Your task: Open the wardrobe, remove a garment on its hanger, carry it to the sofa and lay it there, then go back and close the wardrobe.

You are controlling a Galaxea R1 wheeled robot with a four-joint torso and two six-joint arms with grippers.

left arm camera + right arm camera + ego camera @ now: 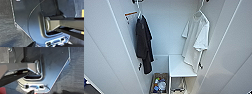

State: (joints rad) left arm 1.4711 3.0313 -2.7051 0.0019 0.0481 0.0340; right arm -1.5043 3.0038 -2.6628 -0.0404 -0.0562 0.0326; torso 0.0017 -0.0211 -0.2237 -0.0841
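Open wardrobe (166, 30); garment (196, 40) apparently hanging.

wardrobe (106, 47): smooth white panels with a faint satin sheen, doors and interior alike
garment (196, 42): thin, soft white cloth, matt, hanging in loose folds
hanger (201, 10): thin and pale, smooth; material cannot be told
black garment (144, 45): dark matt cloth, heavier-looking, creased
shelf (180, 66): smooth white board, lightly reflective
basket (159, 83): brownish, woven-looking sides
label (129, 15): paper-like, white with an orange strip
floor (7, 27): dark, rough, carpet-like texture
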